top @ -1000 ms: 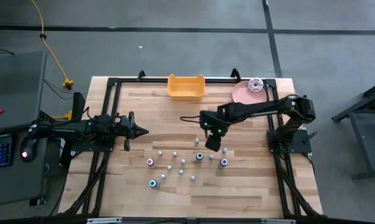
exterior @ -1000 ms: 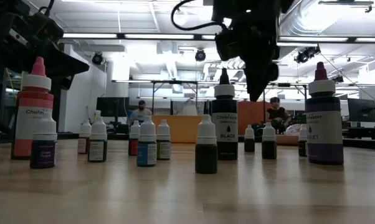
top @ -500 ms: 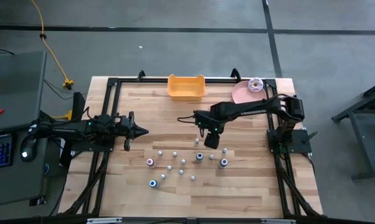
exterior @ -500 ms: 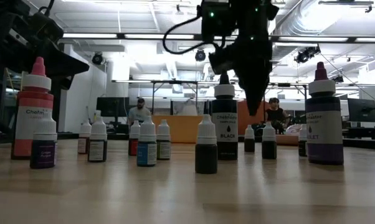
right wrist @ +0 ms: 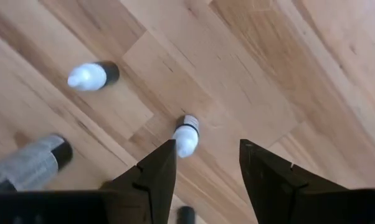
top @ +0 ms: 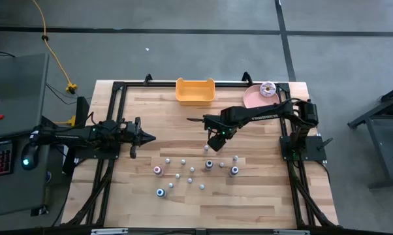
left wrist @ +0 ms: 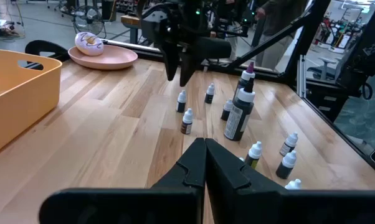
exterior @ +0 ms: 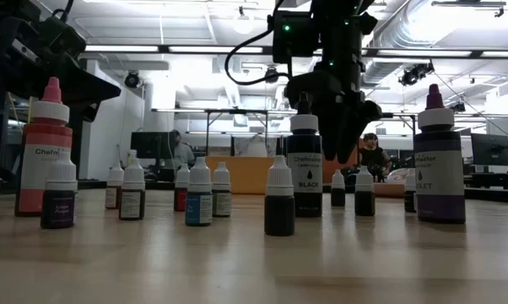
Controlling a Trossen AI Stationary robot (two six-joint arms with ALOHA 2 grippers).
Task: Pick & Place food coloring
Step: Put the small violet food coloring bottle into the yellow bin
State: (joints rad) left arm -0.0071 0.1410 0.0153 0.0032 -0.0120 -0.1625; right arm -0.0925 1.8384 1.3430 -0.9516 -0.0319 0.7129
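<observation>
Above surface [top: 262,189] centre: right pincer [top: 213,140] open, empty, over bottle cluster. Food coloring [top: 196,171] upright, scattered near front; yellow bin [top: 195,91] at far edge. Centre fingers around one small bottle [right wrist: 185,135], descend straight, avoid neighbours. Left pincer [top: 149,137] closed, idle at left. Right wrist view shows alignment; low view shows height, tall black bottle [exterior: 305,169] close by.
</observation>
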